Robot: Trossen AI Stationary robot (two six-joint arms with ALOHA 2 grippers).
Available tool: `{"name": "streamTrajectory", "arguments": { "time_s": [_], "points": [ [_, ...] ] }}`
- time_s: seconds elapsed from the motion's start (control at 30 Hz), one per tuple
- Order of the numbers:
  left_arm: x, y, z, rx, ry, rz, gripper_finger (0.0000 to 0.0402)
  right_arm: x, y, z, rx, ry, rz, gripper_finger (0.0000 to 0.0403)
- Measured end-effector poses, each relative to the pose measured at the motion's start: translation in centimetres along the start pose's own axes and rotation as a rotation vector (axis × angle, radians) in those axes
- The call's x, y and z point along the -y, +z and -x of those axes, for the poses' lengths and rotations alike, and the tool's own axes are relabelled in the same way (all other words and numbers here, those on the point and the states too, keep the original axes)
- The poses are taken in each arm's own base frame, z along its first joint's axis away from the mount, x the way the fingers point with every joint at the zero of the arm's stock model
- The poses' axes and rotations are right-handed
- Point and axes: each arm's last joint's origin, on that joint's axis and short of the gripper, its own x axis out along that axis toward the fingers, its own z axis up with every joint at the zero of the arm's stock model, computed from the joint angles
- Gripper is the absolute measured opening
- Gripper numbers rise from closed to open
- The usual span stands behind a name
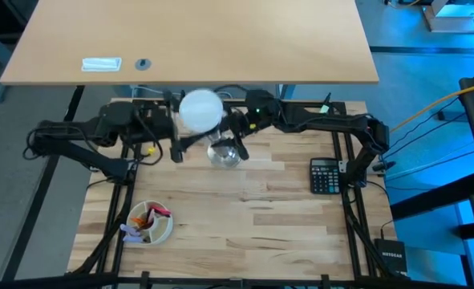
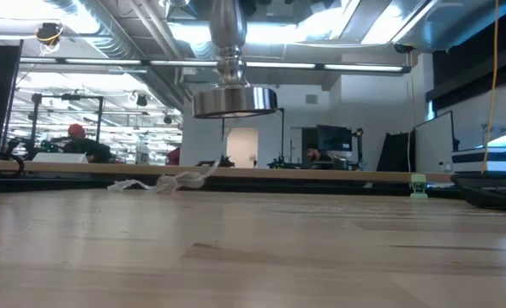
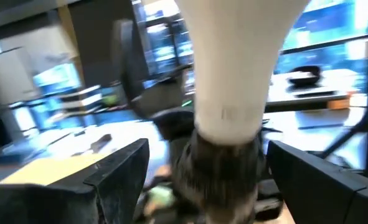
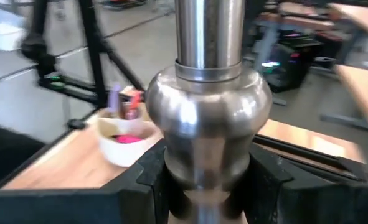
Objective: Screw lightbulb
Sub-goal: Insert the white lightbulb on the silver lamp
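The lightbulb point(image 1: 200, 110), white and matte, sits at the far middle of the worktop point(image 1: 245, 217), raised above it; its narrow base point(image 3: 224, 165) enters the black socket of the silver stand point(image 1: 225, 152); whether the threads have engaged cannot be told. The left tool point(image 3: 202, 180) brackets the bulb's neck with its fingers point(image 3: 118, 171) standing open on either side, apart from the bulb, so it holds nothing; the right tool point(image 4: 208, 186) is closed on the stand's bulged stem point(image 4: 207, 118); the low view shows the stand's foot point(image 2: 234, 101) clear of the worktop, so the right arm carries the whole assembly.

Hazards, as judged from this arrangement: with the left fingers clear, the bulb is kept only by its seat in the socket; if the thread has not caught, any tilt or jolt of the right arm could tip the bulb out, and it would drop to the worktop; a re-grip made off-centre could push the bulb sideways and cross the thread, jamming it; the polished, rounded stem offers a poor hold, so turning force on the bulb may spin or slide the stand in the right tool; a hard squeeze on the neck may crack it. The calculator point(image 1: 326, 176) to the right and the bowl point(image 1: 151, 223) at the near left lie well apart.
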Motion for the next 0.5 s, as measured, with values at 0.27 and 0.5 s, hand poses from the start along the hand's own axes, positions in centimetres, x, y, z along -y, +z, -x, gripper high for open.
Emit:
{"name": "streamTrajectory", "arguments": {
  "time_s": [0.27, 0.5],
  "points": [
    [-1.2, 0.0, 1.9, -0.086, 0.194, -0.015, 0.0316, 3.2, -0.7, 2.0, -0.038, -0.198, -0.044, 0.0139],
    [-1.2, -0.6, 0.7, -0.133, 0.374, -0.02, 0.0315, 4.5, -0.8, 2.5, -0.081, -0.493, -0.02, 0.0139]
  ]
}}
